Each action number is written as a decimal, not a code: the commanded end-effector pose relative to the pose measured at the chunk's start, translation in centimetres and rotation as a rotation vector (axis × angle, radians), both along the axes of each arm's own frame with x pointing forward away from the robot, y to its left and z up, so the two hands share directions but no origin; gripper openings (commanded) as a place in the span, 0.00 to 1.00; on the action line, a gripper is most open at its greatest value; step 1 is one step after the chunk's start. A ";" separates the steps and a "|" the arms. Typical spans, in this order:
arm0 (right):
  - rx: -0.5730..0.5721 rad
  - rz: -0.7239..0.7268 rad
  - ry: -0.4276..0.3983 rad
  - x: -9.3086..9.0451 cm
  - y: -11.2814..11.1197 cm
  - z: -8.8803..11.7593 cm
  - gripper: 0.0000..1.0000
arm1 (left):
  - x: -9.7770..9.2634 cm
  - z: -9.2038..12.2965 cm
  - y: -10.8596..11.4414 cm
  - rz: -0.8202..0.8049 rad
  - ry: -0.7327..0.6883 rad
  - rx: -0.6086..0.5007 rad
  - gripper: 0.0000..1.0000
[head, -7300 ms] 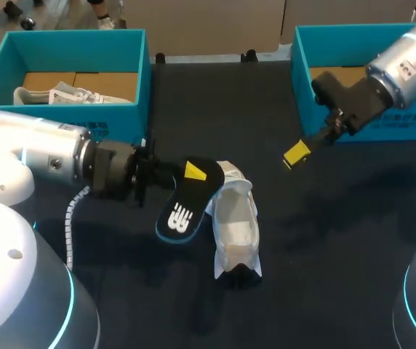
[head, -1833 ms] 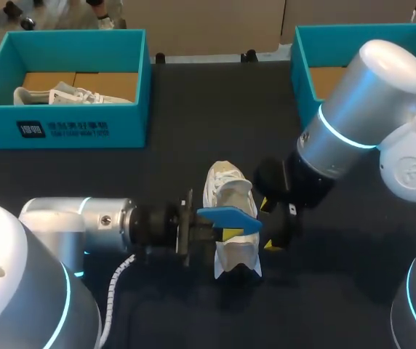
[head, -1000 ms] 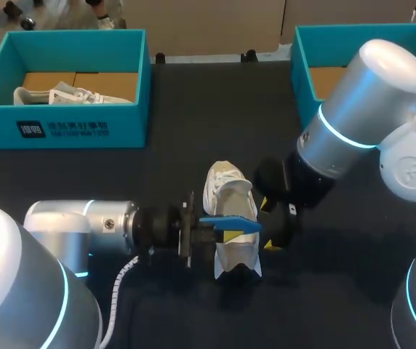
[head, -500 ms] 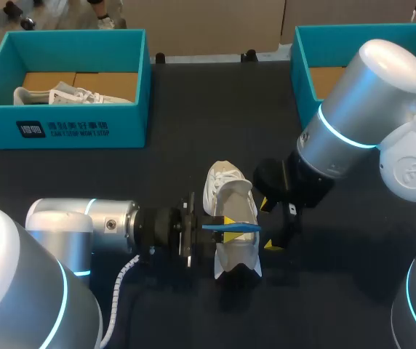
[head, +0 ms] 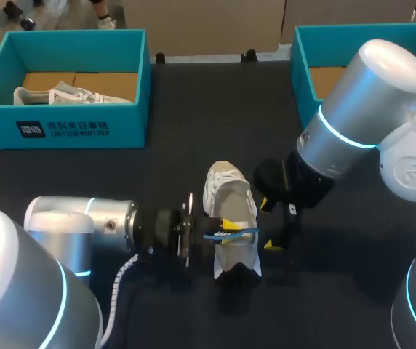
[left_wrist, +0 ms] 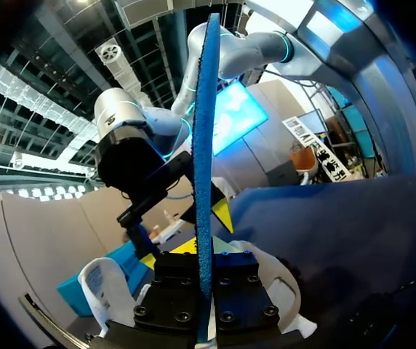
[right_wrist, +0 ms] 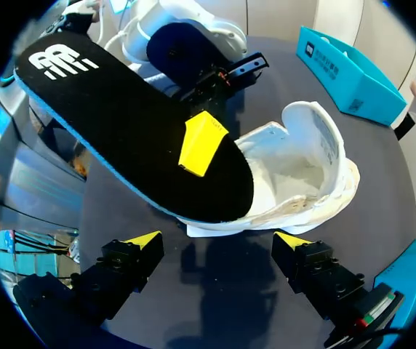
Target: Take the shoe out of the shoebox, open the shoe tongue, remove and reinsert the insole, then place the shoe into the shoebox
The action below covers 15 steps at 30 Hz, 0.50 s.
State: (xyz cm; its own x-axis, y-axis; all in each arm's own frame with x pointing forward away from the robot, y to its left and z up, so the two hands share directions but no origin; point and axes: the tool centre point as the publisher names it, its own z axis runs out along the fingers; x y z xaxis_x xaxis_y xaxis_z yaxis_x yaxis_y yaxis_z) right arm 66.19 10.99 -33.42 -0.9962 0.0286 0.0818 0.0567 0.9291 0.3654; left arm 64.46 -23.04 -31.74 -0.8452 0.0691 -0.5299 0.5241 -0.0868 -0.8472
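A white shoe (head: 228, 190) lies on the dark table between my two grippers, its opening facing up (right_wrist: 302, 171). My left gripper (head: 225, 231) is shut on the insole (head: 237, 234), held just over the shoe's opening. The insole's black top carries a white logo (right_wrist: 121, 123); one yellow fingertip (right_wrist: 201, 143) presses on it. In the left wrist view the insole (left_wrist: 205, 160) stands edge-on as a thin blue strip rising from my left gripper (left_wrist: 206, 240). My right gripper (head: 268, 224) is open beside the shoe's right flank, nothing between its fingers (right_wrist: 219, 241).
A teal shoebox (head: 62, 129) at the back left holds another white shoe (head: 70, 95). A second teal shoebox (head: 304, 58) stands at the back right, partly hidden by my right arm. Bare dark table (head: 193, 138) lies between them.
My left gripper has rolled the insole from nearly flat to edge-on and brought it much lower over the shoe. The right arm has moved down from the right box to beside the shoe.
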 end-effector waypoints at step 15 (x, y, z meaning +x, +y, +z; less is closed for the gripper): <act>0.001 0.001 -0.002 0.0 0.0 -0.1 1.00 | 2.0 -1.9 -0.6 0.042 -0.111 0.097 0.00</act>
State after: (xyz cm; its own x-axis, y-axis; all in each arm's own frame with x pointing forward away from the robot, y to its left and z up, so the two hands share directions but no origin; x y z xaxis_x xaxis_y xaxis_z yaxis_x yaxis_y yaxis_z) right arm 66.19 10.99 -33.42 -0.9962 0.0285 0.0818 0.0566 0.9291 0.3654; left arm 66.37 -23.32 -33.61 -0.7885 0.0904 -0.6083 0.6109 0.0009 -0.7917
